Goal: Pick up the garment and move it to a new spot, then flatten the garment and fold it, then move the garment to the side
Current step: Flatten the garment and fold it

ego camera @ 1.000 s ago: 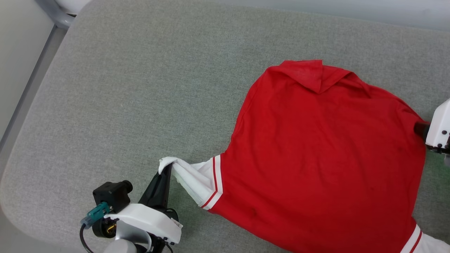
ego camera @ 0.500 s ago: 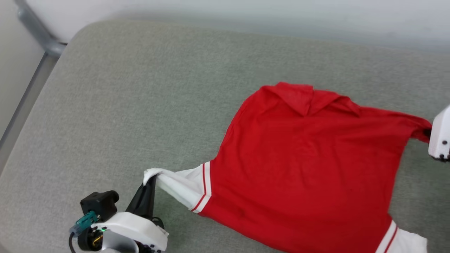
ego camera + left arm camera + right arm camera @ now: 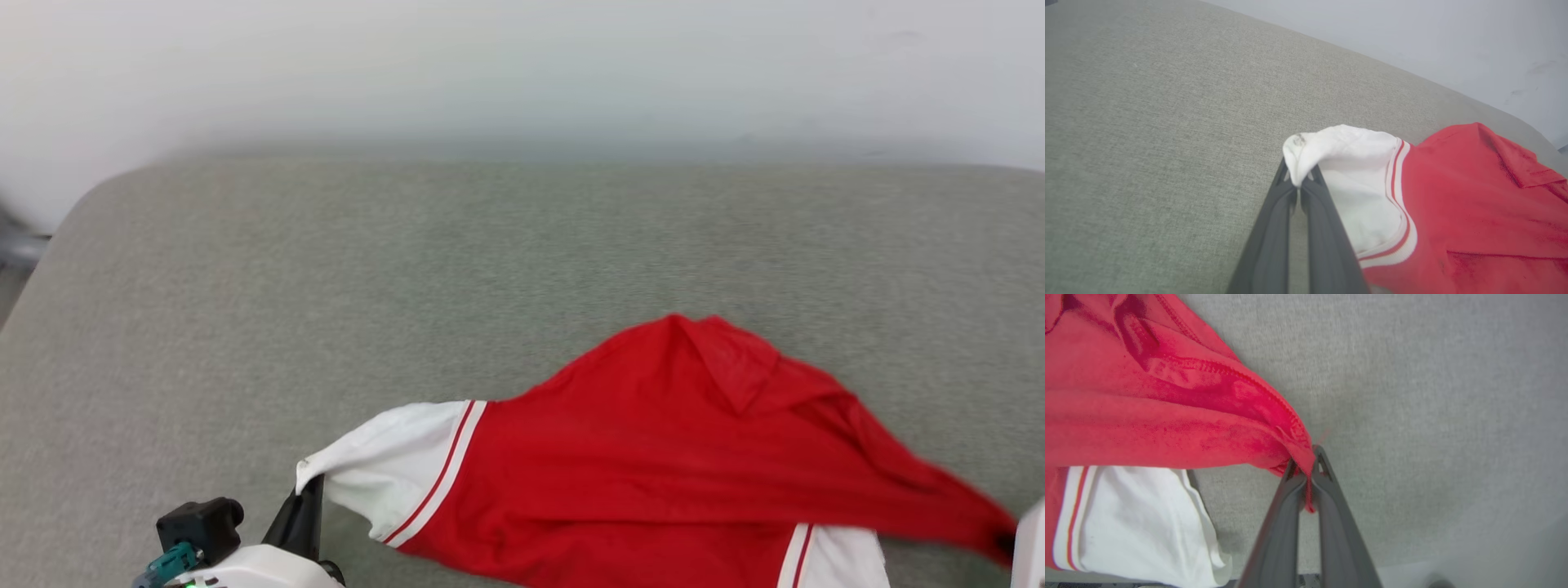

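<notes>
Two pinches on the garment (image 3: 653, 457) | left gripper (image 3: 1298, 190) nips white sleeve tip, right gripper (image 3: 1306, 469) red edge | looks half-lifted off grey cushion (image 3: 326, 269), I reckon | flatten, fold, side-move pending

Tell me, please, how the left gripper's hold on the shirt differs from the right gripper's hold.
The left gripper pinches the tip of a white sleeve; the right gripper pinches a red stitched hem. The sleeve cloth caps over the left gripper's fingertips, while a sliver of red runs between the right gripper's fingers. Shared: both are shut on the same shirt, above the grey cushion.
</notes>
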